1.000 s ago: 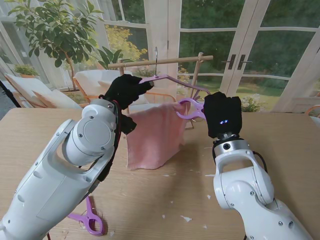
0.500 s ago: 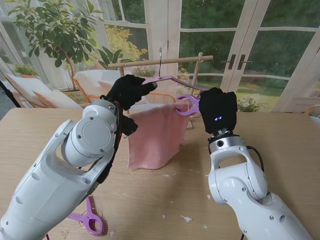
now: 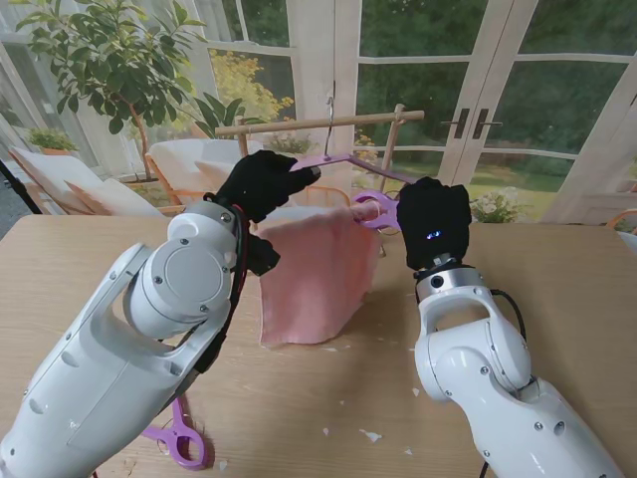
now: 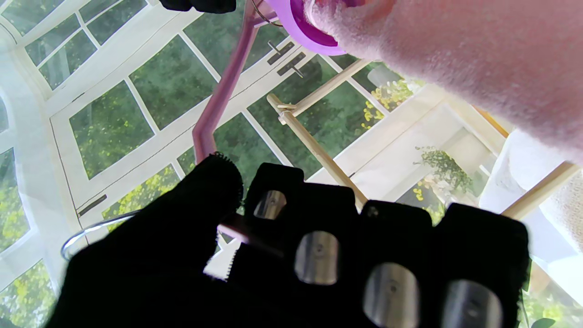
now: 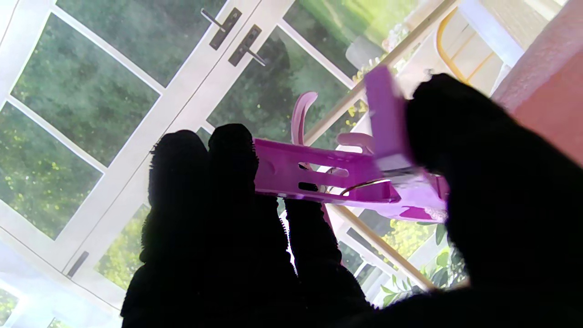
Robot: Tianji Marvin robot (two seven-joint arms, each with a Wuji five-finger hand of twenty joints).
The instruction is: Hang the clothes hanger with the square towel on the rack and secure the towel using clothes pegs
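My left hand (image 3: 264,182) is shut on the left arm of the pink clothes hanger (image 3: 343,159), holding it up at the wooden rack's bar (image 3: 289,126). The wire hook (image 3: 328,103) rises across that bar; I cannot tell whether it rests on it. A pink square towel (image 3: 314,264) drapes from the hanger down to the table. My right hand (image 3: 435,221) is shut on a purple clothes peg (image 3: 369,208), whose ringed end meets the towel's upper right corner. The left wrist view shows the hanger arm (image 4: 223,86), peg (image 4: 298,29) and towel (image 4: 478,59). The right wrist view shows the peg (image 5: 337,182) between the fingers (image 5: 232,155).
A second purple peg (image 3: 175,438) lies on the wooden table (image 3: 557,279) near me, under my left arm. Small white scraps dot the table in front of me. The rack's upright post (image 3: 391,139) stands just behind the right hand. Glass doors and plants lie beyond.
The hanger, its hook and the towel have shifted a little to the right along the rack bar. My right hand has brought the peg left and up against the towel's corner.
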